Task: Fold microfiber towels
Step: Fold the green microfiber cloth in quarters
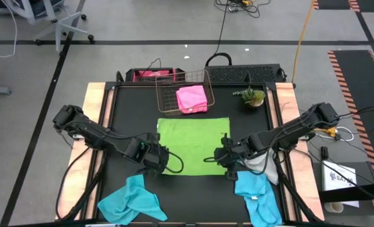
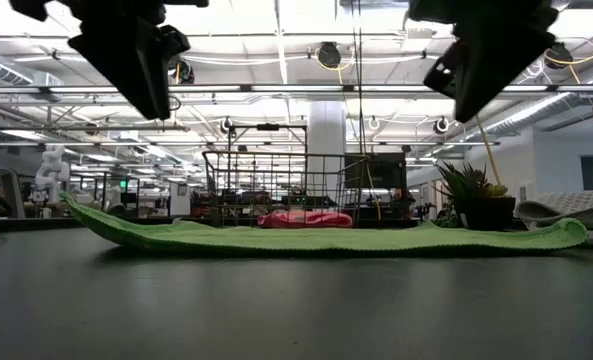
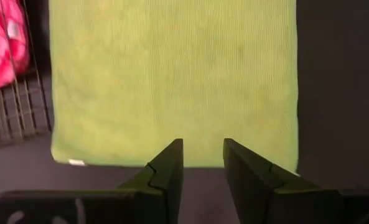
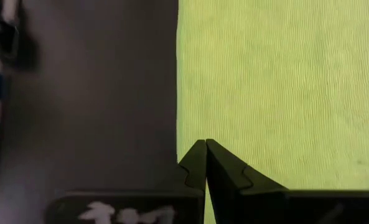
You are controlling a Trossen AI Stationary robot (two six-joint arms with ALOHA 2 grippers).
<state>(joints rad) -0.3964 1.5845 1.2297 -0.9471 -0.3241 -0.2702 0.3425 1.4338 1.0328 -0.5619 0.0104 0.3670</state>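
Lying flat and spread open on the dark surface (image 1: 117,126), the green towel (image 1: 193,145) fills the middle, with both arms hanging by its near corners. The left gripper (image 3: 202,163) hovers just short of the towel's left edge, near the towel's left near corner; its 2 fingers (image 3: 167,174) stand a little apart with nothing between them, and the cloth begins right beyond their tips. The right gripper (image 4: 206,155) sits over the right near corner, its fingers (image 4: 224,171) pressed together tip to tip and holding nothing; the towel's near edge runs straight away from those tips, green on one side, bare surface on the other. In the low view both grippers hang clear above the cloth, which lies as a thin green strip with its left end slightly lifted.

Past the towel's far edge stands a wire basket (image 1: 168,104) with the pink towel (image 1: 192,99) bunched inside it. A small potted plant (image 1: 252,96) is on the surface beside the basket. Behind the left fingers a blue towel (image 1: 131,200) lies crumpled at the near edge; behind the right fingers lies a 2nd blue towel (image 1: 256,195), with a grey towel (image 1: 262,165) touching it
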